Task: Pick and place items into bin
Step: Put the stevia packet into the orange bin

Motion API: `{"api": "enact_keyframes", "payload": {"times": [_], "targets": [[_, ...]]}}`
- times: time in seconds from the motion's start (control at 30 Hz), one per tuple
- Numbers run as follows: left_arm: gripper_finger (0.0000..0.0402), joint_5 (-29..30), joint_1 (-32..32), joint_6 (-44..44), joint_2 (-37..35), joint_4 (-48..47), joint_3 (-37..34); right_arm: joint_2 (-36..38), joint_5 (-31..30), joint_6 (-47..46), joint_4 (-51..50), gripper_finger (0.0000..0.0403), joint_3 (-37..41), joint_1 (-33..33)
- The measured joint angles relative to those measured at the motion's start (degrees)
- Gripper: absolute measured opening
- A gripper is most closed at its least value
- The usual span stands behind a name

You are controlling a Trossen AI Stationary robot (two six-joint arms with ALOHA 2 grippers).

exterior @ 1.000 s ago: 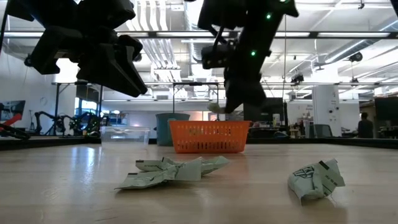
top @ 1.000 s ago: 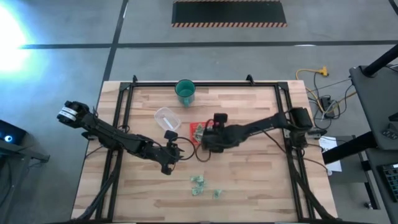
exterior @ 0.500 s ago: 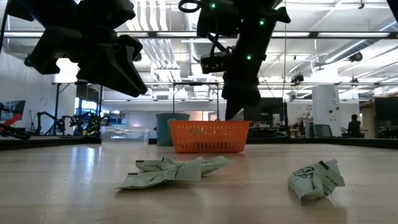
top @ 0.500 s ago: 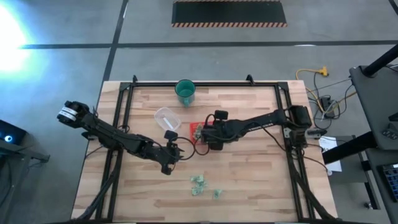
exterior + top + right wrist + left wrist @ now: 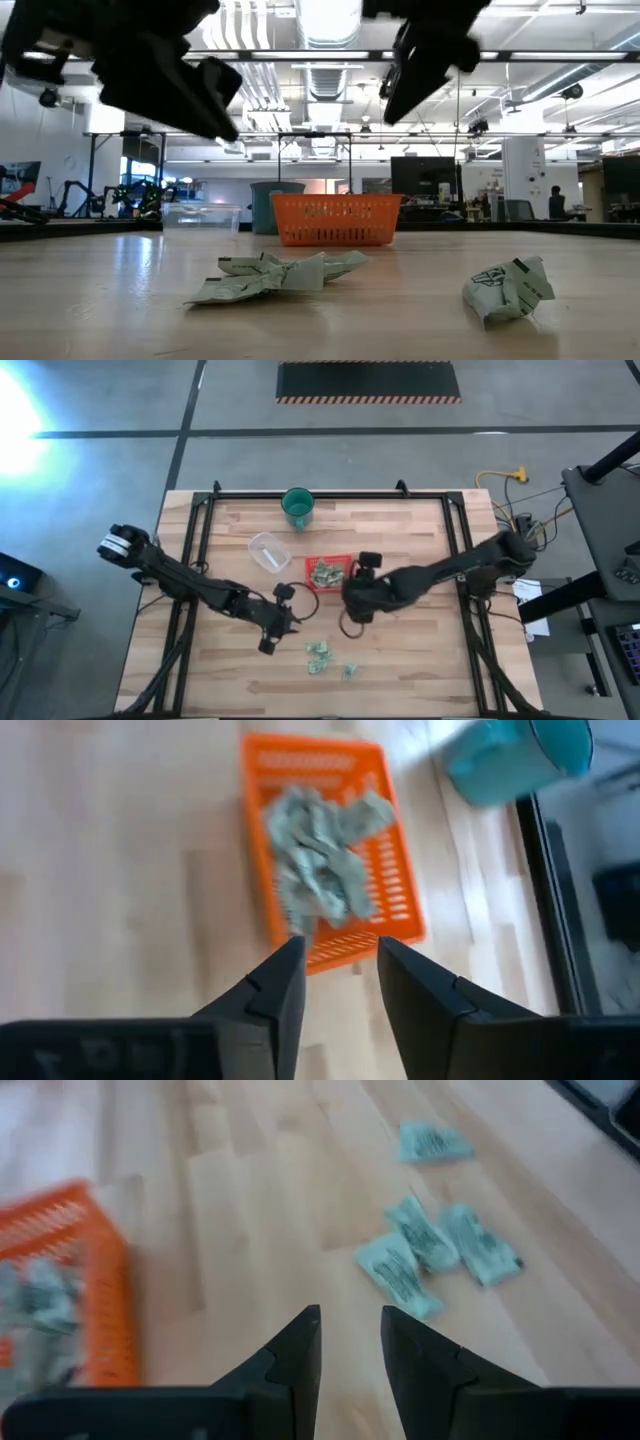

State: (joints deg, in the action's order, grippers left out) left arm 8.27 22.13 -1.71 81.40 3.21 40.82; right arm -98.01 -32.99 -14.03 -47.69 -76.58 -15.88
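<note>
The red bin [image 5: 345, 560] stands mid-table with several pale-green items [image 5: 320, 855] heaped inside it. Four more items [image 5: 318, 650] lie loose on the wood toward the near edge, and also show in the left wrist view [image 5: 425, 1240] and the low view [image 5: 275, 275]. My right gripper [image 5: 348, 598] hovers open just near of the bin, nothing between its fingers [image 5: 285, 990]. My left gripper [image 5: 288, 625] hovers open above the table, left of the loose items, holding nothing [image 5: 350, 1345].
A clear rectangular container [image 5: 268, 550] and a green cup [image 5: 297, 508] stand to the far left of the bin. Black rails [image 5: 195, 560] run along the table's left, right and far sides. Bare wood lies to the right of the loose items.
My right gripper was over the bin with a pale-green piece at its fingertips. That piece no longer shows there, and the gripper has risen and drawn back toward the table's near edge. My left gripper has shifted a little toward the loose items.
</note>
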Motion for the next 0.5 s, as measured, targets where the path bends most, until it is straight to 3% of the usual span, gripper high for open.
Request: {"api": "enact_keyframes", "payload": {"times": [0.5], "targets": [[0.0091, -1.34, 2.95, -0.67, 12.77, 10.20, 1.60, 17.82, -1.28, -3.25, 12.90, 0.0112, 15.51, -18.35]]}}
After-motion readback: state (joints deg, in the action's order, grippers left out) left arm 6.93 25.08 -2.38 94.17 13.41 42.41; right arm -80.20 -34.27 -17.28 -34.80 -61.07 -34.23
